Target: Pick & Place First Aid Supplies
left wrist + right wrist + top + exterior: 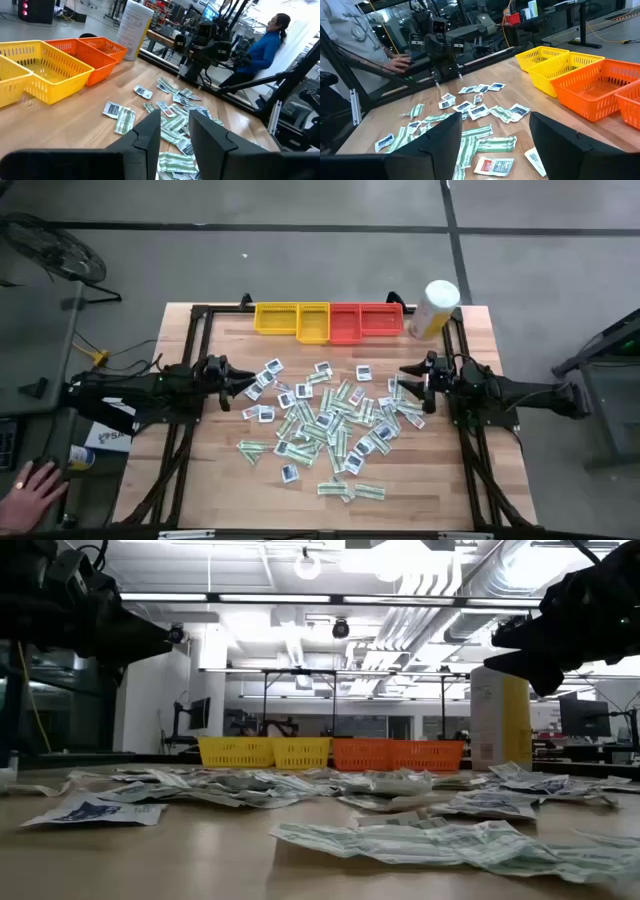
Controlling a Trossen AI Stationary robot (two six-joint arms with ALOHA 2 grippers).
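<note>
Dozens of packets [330, 425], print unreadable

Room bright. Long white ceiling lights [330, 598] glare strongly in low view. Nearest white-and-green paper packets [440, 840] blurry there. Dark robot arms look like black shapes against light. Light wooden table [210, 470] evenly lit, shadows soft.

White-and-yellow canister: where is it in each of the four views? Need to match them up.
High view: canister at the table's far right corner, just right of the red trays.
Low view: canister in the background, right of the red trays.
Left wrist view: canister standing behind the red trays.
Right wrist view: not in it.
Shared landmark: the red trays, seen in all four.
</note>
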